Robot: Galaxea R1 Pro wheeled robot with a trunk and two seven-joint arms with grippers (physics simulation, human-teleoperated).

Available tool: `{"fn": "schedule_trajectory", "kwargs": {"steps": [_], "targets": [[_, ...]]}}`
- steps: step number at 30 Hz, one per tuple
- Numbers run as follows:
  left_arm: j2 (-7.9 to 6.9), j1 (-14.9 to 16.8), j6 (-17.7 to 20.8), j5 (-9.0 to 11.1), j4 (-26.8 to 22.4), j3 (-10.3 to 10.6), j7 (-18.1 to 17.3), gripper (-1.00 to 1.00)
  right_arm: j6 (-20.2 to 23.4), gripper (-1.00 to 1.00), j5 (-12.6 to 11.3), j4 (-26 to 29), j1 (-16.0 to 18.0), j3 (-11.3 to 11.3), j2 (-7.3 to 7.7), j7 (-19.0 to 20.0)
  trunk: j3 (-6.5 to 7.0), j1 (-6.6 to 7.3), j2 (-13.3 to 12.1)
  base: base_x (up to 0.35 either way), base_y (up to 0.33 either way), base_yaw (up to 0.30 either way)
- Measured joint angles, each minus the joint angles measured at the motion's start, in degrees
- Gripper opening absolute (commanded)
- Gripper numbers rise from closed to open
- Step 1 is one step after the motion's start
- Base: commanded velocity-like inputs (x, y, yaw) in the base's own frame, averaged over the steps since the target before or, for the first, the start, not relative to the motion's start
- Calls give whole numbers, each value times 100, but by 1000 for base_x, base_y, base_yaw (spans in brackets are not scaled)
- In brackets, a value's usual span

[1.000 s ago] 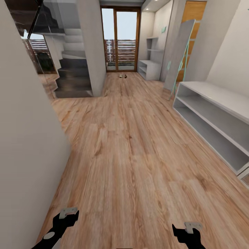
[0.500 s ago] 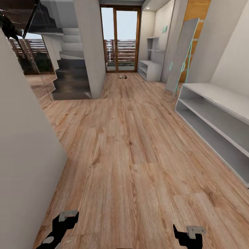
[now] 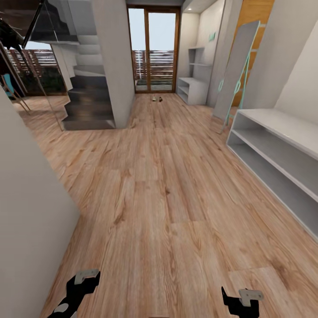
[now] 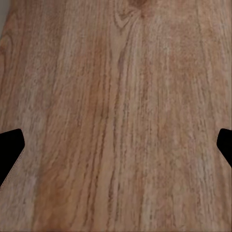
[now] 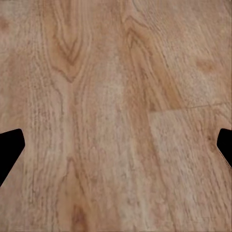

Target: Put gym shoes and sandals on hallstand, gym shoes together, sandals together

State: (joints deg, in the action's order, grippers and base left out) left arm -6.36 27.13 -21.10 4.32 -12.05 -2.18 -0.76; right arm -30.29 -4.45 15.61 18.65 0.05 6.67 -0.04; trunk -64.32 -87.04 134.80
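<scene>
Far down the corridor floor [image 3: 168, 176], by the glass door, lie two tiny shoes [image 3: 157, 98], too small to tell which kind. Right of them stands the light grey hallstand [image 3: 191, 88], a low bench with staggered shelves on its back panel. My left gripper [image 3: 81, 282] and right gripper [image 3: 242, 298] hang low over the planks at the near edge of the head view. Both are open and hold nothing. In the left wrist view the left gripper [image 4: 116, 150] has bare wood between its spread fingertips [image 4: 9, 150]. The right gripper [image 5: 116, 150] looks the same over the planks.
A long low grey shelf unit [image 3: 282, 154] lines the right wall. A tall grey panel with a teal frame [image 3: 236, 70] leans beyond it. A grey wall [image 3: 31, 212] stands close on my left. Dark stairs [image 3: 88, 101] and a pillar [image 3: 115, 62] lie ahead on the left.
The whole head view has shifted: the camera has moved forward and turned slightly, so the left wall and right shelf unit slid outward. Both grippers stay open.
</scene>
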Motion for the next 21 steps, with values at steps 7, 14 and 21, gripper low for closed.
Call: {"fn": "schedule_trajectory", "kwargs": {"steps": [7,14,21], "targets": [[0,0,-13,7,149,-3,4,100,-4,100,-1,-1,0,1,0,11,0,0,0,337,0,0],[-6,0,-26,21,307,3,5,100,-8,100,-1,5,-1,3,0,21,0,0,0,337,0,0],[-7,0,-27,23,327,3,5,100,-9,100,-1,7,0,3,0,18,0,0,0,338,0,0]]}}
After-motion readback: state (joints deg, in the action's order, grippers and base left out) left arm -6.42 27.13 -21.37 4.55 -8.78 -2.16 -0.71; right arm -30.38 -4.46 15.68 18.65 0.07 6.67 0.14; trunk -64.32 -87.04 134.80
